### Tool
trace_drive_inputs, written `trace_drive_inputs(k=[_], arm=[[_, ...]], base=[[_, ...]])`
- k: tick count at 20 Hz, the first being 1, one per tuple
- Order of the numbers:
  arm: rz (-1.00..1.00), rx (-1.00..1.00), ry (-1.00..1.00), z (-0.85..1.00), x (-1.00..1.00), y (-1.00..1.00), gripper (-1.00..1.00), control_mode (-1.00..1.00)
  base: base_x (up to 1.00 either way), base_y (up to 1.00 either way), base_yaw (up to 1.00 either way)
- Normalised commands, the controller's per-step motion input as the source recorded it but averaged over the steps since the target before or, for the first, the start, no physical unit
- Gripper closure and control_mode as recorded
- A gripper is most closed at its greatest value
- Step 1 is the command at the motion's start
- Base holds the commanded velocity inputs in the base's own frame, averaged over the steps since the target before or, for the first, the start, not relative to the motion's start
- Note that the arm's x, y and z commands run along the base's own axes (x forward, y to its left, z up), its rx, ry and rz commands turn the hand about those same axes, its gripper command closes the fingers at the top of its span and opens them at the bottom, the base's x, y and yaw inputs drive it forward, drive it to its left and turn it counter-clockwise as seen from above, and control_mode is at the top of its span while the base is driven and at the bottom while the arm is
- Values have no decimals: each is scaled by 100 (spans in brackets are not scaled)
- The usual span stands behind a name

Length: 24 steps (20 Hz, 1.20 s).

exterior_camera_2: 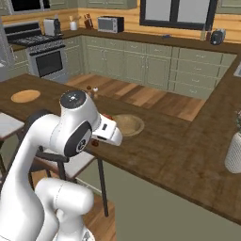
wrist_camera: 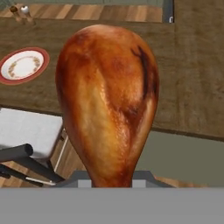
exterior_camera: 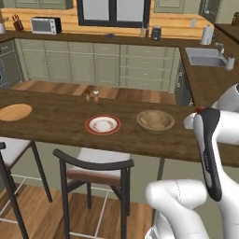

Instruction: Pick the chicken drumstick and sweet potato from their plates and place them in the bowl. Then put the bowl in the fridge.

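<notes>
The chicken drumstick (wrist_camera: 107,100), glossy orange-brown, stands with its meaty end up and its thin end down between the jaws of my gripper (wrist_camera: 111,177), which is shut on it. In the left base view the gripper (exterior_camera: 195,116) hangs over the counter just right of the wooden bowl (exterior_camera: 155,120). The red-rimmed white plate (exterior_camera: 102,124) lies bare left of the bowl. A flat wooden plate (exterior_camera: 15,112) sits at the counter's far left end. The bowl (exterior_camera_2: 128,124) lies just beyond my hand in the right base view. The sweet potato and the fridge are out of view.
Two small shakers (exterior_camera: 91,95) stand at the counter's far edge behind the white plate. Dark stools with pale seats (exterior_camera: 95,161) are tucked under the near side. A sink (exterior_camera: 205,57) is set into the side counter at right. A white vase (exterior_camera_2: 234,150) stands on the right.
</notes>
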Motion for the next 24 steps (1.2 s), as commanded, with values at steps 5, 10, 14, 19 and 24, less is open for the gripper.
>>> trace_drive_inputs(k=[5, 10, 14, 19, 24], arm=[[0, 0, 0, 0, 0, 0, 100, 100], [9, 0, 10, 12, 71, 0, 100, -100], [11, 0, 9, 5, 98, 0, 100, -100], [10, 0, 19, -6, 92, 0, 100, -100], [8, 0, 10, -35, 77, 0, 100, -100]], base=[[18, 0, 25], [13, -1, 4], [0, 0, 0], [0, 0, 0], [0, 0, 0]])
